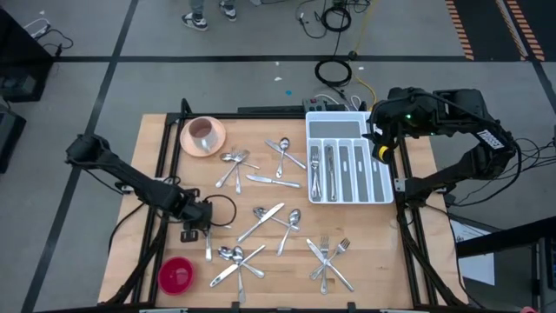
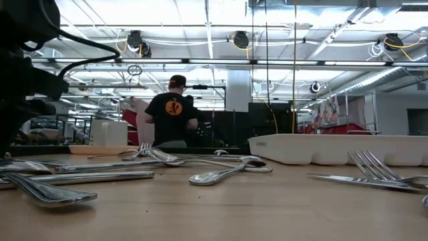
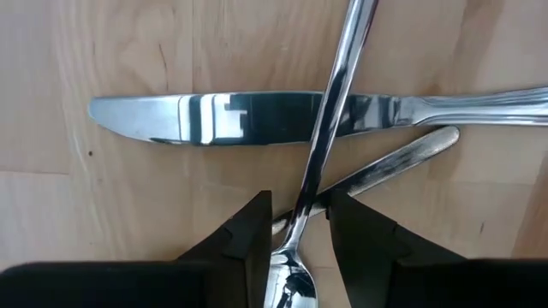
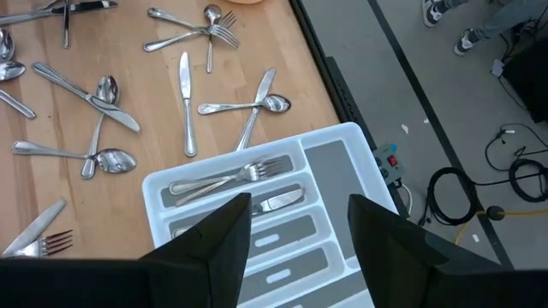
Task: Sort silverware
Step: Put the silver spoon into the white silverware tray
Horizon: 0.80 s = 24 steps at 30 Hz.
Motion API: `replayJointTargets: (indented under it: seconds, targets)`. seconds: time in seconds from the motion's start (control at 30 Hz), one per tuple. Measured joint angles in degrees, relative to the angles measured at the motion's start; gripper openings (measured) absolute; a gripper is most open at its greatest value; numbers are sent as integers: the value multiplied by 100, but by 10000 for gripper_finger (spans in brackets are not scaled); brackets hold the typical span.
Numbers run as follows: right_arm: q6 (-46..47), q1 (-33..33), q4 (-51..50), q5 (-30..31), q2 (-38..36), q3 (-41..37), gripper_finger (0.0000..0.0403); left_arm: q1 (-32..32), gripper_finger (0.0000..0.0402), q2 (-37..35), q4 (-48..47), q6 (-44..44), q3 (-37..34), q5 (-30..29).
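Observation:
The silverware lies scattered on the wooden table [image 1: 174,174]: forks [image 1: 328,256], spoons [image 1: 291,222] and knives [image 1: 271,181]. My left gripper [image 1: 198,219] points down near the table's front left. It is open [image 3: 300,205], with one finger on each side of a spoon's neck [image 3: 301,205] and a small gap on each side. That spoon's handle [image 3: 338,68] lies across a knife [image 3: 257,118] and over another handle [image 3: 402,158]. My right gripper [image 4: 295,248] hangs open high above the white tray [image 1: 382,187], which holds forks [image 4: 231,178] and a knife [image 4: 278,202].
A pink cup on its saucer [image 1: 202,135] stands at the far left of the table. A red round thing [image 1: 176,275] lies at the near left corner. Cables lie on the floor beyond the table. A person [image 2: 172,114] stands in the room behind.

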Motion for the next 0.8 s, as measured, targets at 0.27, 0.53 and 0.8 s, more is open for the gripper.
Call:
replayJointTargets:
  seconds: [0.27, 0.53, 0.8]
  targets:
    - [-2, 0, 0, -1, 0, 0, 187, 0, 15, 121, 312, 99, 7, 63]
    - [-25, 0, 0, 0, 0, 0, 187, 0, 13, 112, 251, -321, 124, 146]
    - [-199, 0, 0, 0, 0, 0, 187, 31, 12, 114, -319, -607, 912, 40]
